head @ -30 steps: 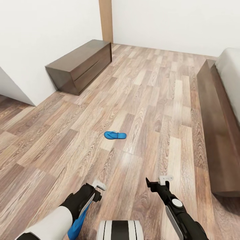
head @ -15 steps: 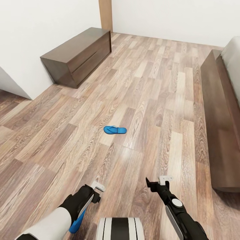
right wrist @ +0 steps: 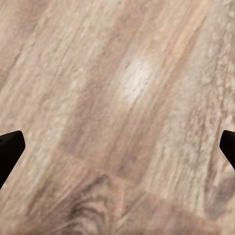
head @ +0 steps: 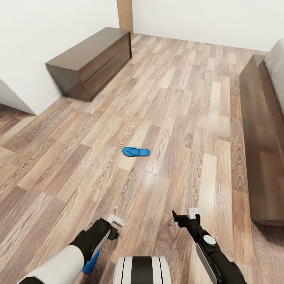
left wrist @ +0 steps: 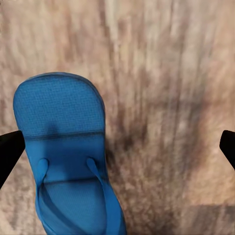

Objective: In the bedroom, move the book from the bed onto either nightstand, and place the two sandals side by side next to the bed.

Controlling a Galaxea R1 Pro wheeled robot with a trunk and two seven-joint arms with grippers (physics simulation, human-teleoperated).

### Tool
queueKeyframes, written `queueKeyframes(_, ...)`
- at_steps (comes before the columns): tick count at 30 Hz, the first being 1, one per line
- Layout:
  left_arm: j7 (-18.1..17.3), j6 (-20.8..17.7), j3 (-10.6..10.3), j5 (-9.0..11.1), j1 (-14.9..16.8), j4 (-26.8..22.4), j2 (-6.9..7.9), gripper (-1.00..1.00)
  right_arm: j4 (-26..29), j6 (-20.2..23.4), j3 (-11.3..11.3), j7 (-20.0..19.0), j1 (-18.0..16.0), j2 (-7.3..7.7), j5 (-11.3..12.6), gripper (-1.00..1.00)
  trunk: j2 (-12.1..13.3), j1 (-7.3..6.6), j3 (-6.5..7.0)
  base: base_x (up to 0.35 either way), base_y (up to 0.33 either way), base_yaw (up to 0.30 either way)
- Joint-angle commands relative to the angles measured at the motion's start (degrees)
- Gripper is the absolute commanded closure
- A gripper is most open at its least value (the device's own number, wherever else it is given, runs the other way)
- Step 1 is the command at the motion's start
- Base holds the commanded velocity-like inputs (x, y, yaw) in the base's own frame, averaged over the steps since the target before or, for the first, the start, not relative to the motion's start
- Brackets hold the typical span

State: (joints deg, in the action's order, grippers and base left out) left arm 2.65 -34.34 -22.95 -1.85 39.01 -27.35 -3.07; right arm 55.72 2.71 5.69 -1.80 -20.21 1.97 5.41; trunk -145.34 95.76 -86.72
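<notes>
Looking down my left gripper (left wrist: 117, 142), I see its fingers spread wide, grasping nothing, above one blue sandal (left wrist: 68, 156) lying on the floor (head: 177, 118). My right gripper (head: 188, 216) is spread and empty too. The other sandal (head: 136, 151) lies well apart from the bed (head: 262, 130). Neither sandal is placed yet.

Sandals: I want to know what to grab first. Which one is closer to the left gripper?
The sandal lying right beneath the left gripper; the other sandal lies alone, farther out on the floor.
</notes>
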Motion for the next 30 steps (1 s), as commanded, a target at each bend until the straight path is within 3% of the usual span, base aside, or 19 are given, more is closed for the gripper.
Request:
queueKeyframes(1,0.1,-0.3,-0.3,-0.2,0.0,-0.2,0.08,-1.00,0.1,0.3,0.1,-0.1,0.0,0.05,0.6,-1.00,0.0,-0.01,-0.03,0.000,0.000,0.000)
queueKeyframes(30,0.2,-0.2,-0.2,-0.2,0.0,-0.5,0.26,-1.00,0.0,0.4,0.1,0.0,0.0,0.05,0.6,-1.00,0.0,-0.01,-0.03,0.000,0.000,0.000)
